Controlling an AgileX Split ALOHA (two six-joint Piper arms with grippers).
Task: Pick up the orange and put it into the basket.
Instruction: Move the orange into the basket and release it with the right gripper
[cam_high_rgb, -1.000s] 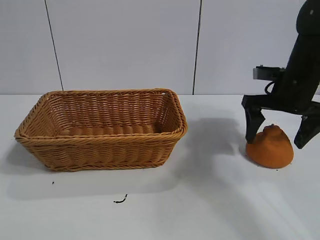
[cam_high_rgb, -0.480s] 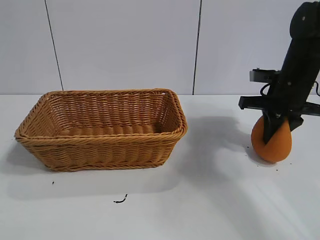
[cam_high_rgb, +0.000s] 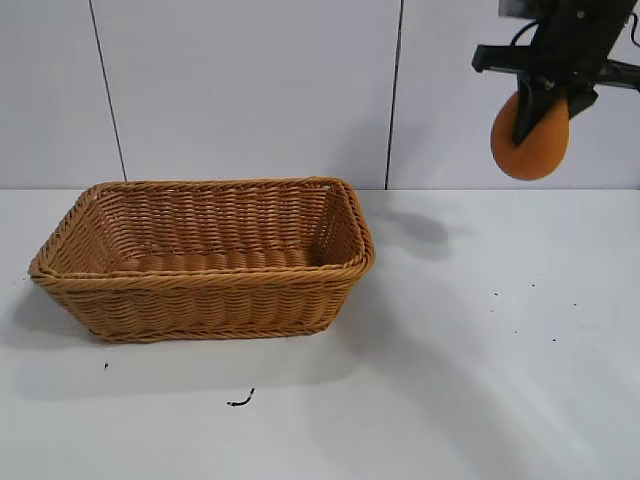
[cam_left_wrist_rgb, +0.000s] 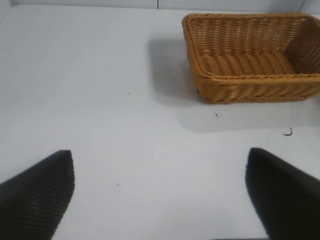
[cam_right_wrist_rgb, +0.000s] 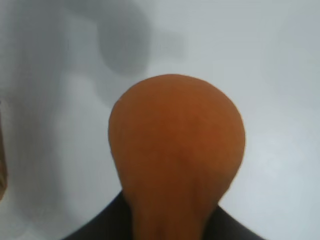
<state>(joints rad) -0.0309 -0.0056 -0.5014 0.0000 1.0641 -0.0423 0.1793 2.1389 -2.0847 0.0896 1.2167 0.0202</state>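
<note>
The white table (cam_high_rgb: 480, 400) carries the basket (cam_high_rgb: 205, 262), resting flat with its mouth facing up. High above the table, well to the right of the basket, the right gripper (cam_high_rgb: 541, 108) pinches the orange (cam_high_rgb: 530, 140) and holds it in the air. The left gripper (cam_left_wrist_rgb: 160, 195) hovers away from the basket, spread wide with nothing in it.
</note>
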